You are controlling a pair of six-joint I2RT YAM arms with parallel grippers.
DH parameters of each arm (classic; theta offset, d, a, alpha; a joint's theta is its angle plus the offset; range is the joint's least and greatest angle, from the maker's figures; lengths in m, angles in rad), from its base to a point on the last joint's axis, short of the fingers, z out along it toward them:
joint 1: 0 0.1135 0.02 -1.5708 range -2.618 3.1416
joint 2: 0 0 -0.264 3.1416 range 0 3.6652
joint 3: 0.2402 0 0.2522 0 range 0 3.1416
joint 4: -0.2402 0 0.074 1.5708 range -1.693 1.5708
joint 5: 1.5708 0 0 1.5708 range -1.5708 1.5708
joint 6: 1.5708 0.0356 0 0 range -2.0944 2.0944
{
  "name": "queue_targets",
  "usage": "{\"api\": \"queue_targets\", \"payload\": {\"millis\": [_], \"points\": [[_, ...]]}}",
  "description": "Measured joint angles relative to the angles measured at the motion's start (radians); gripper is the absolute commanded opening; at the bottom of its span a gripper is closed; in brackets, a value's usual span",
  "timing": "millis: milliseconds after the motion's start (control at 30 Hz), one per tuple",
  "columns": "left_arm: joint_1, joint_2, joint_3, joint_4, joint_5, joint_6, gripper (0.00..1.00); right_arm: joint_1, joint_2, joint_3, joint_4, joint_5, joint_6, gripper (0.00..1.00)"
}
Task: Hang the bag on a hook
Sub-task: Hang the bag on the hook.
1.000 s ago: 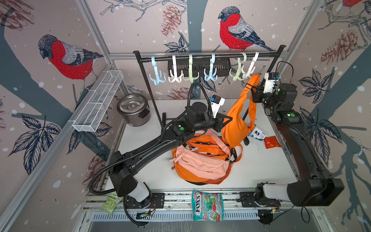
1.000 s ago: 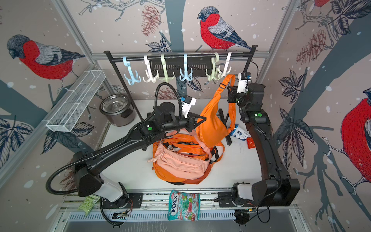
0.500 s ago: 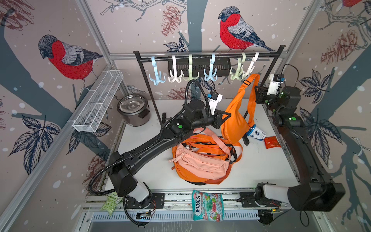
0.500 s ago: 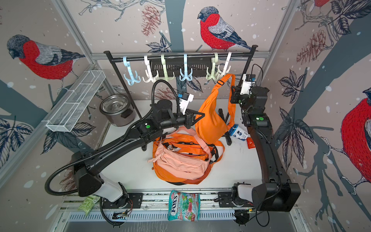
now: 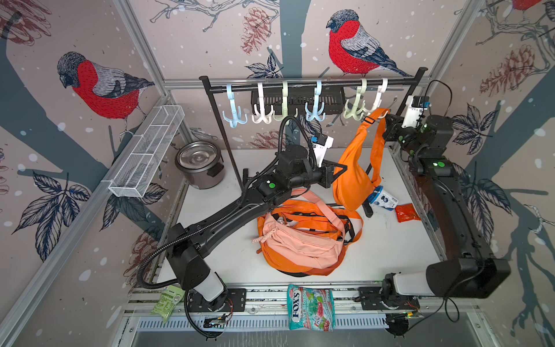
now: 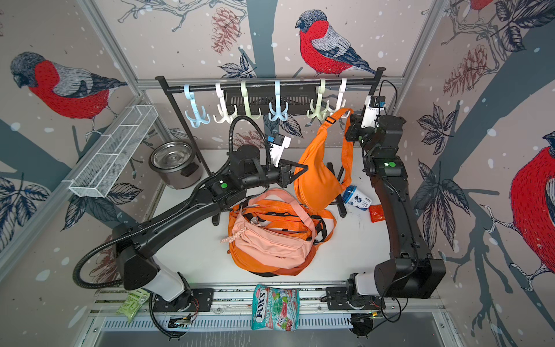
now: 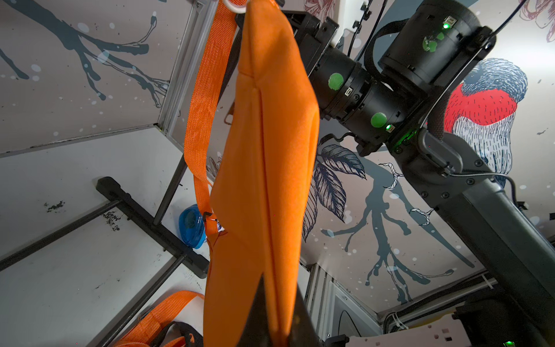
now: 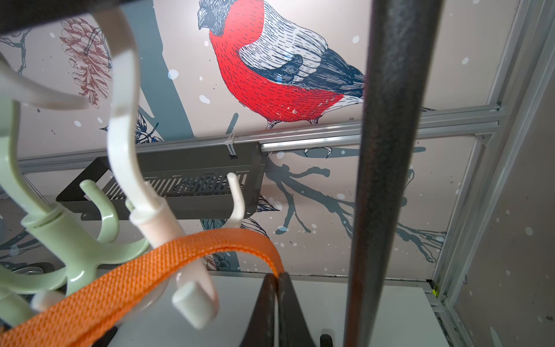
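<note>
I counted six hooks [image 5: 234, 118], one raised orange bag [image 5: 351, 177], one pink bag [image 5: 300, 240], one second orange bag [image 5: 288, 264] beneath it, one pot [image 5: 199, 168], one wire basket [image 5: 147, 150], one cup [image 5: 383, 199] and three packets [image 5: 310, 309].

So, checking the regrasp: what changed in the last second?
The right gripper rose toward the white hook and closed on the strap of the orange bag. The left gripper stays shut on its body; the pink bag lies unmoved.
</note>
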Motion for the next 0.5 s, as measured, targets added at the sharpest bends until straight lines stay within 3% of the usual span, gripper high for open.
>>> {"api": "queue_targets", "payload": {"millis": [233,500], "points": [[0.000,0.024,-0.006,0.004,0.020,-0.024,0.00,0.006,0.013,0.014,-0.004,-0.004,0.000,0.09],[0.000,0.049,-0.032,0.003,0.027,-0.031,0.00,0.015,-0.038,-0.054,-0.002,0.023,0.003,0.20]]}}
